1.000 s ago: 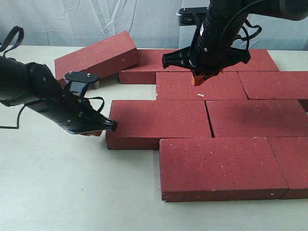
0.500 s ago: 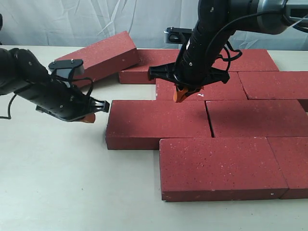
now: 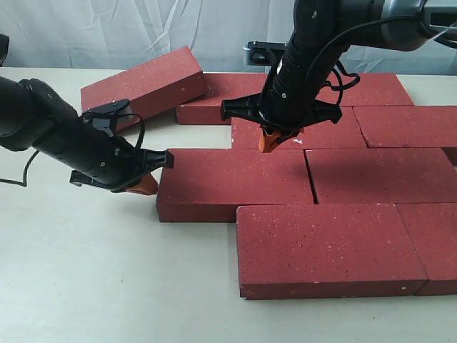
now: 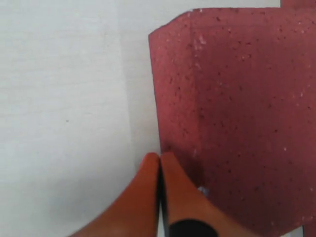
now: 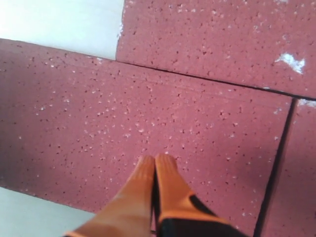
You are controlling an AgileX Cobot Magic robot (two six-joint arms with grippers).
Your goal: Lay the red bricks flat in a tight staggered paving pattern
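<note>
Red bricks lie flat; one tilted brick sits behind left claw.

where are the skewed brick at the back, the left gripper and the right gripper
skewed brick [image 3: 146,77], exterior view, middle of its top face
left gripper [image 3: 148,189], exterior view, closed orange fingertips
right gripper [image 3: 267,145], exterior view, closed orange fingertips

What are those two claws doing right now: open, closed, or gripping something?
Left gripper: closed, holding nothing, tips at the end of a red brick.
Right gripper: closed, holding nothing, tips over the same brick's top.
</note>
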